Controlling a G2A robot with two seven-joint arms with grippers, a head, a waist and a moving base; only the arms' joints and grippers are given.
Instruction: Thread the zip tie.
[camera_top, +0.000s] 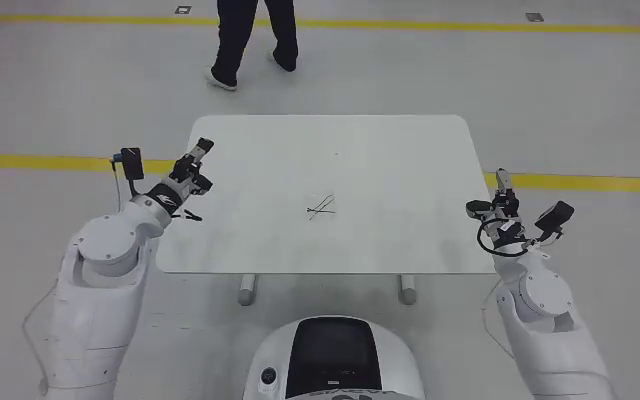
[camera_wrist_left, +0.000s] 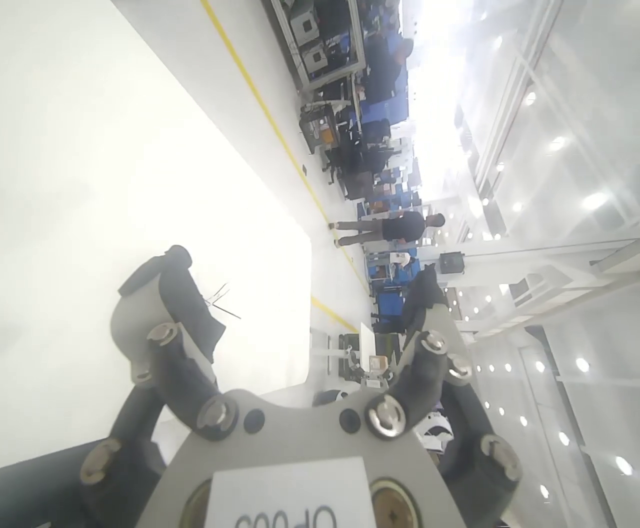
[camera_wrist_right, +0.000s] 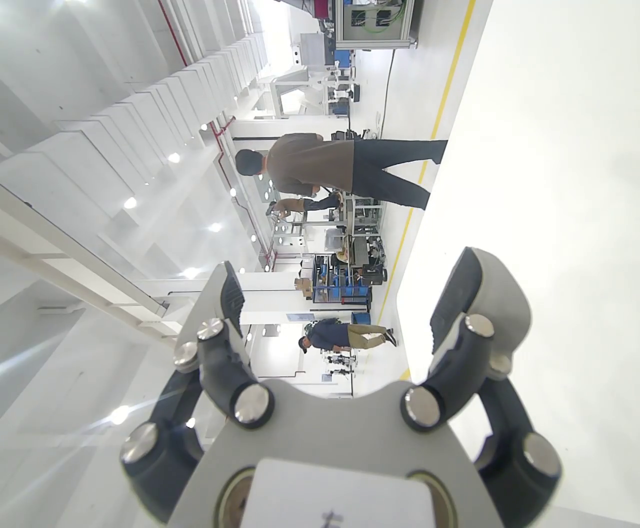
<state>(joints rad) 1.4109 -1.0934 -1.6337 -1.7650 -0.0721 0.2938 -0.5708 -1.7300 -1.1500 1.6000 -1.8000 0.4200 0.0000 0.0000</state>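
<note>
The zip tie (camera_top: 320, 207) is lying near the centre of the table (camera_top: 400, 150), so the pick-up step is evidently still pending. The left claw (camera_wrist_left: 300, 270) at the 9 o'clock edge and the right claw (camera_wrist_right: 350, 265) at the 3 o'clock edge are both standing wide open and empty. The next move is calling for one claw to reach inward and pinch the thin strap.

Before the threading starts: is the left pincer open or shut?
Open. The left pincer holds nothing; its fingers stand wide apart.

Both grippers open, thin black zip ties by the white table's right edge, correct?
No. The top view shows the thin black zip ties near the middle of the white table. The left gripper and right gripper are open, as stated.
</note>
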